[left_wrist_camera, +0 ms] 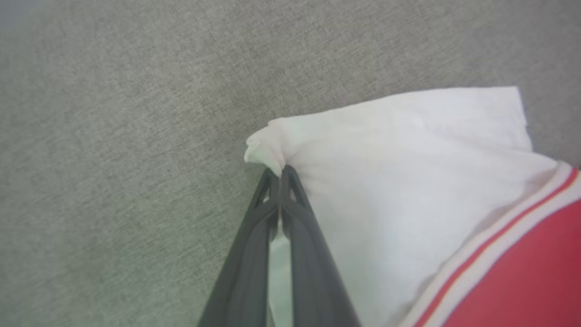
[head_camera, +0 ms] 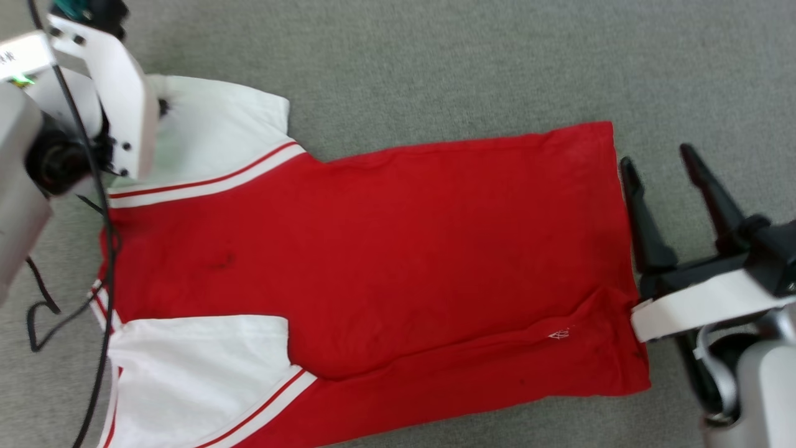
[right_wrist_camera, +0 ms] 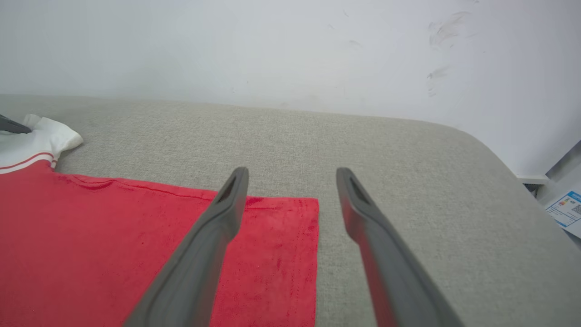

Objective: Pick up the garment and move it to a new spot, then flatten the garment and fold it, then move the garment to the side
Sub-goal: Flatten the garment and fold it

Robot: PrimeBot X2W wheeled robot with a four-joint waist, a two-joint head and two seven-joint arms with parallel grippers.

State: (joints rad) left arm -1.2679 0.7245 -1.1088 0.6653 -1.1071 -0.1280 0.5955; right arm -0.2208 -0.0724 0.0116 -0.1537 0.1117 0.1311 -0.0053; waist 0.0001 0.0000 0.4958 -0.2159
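Folding is judged begun: the sleeve (left_wrist_camera: pixel 386 150) is pinched in the closed left hand (left_wrist_camera: pixel 280 171), and the hem (right_wrist_camera: pixel 308 227) must next be taken by the open, empty right hand (right_wrist_camera: pixel 292 171)

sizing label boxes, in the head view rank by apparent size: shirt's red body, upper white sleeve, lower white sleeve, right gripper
1. red body
2. lower white sleeve and upper white sleeve: near alike. The lower is cropped and the upper partly hidden, so they are left unranked.
3. right gripper

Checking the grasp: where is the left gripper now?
At the head view's upper left, the dark two-fingered left gripper pinches the far white sleeve corner of the red jersey T-shirt.
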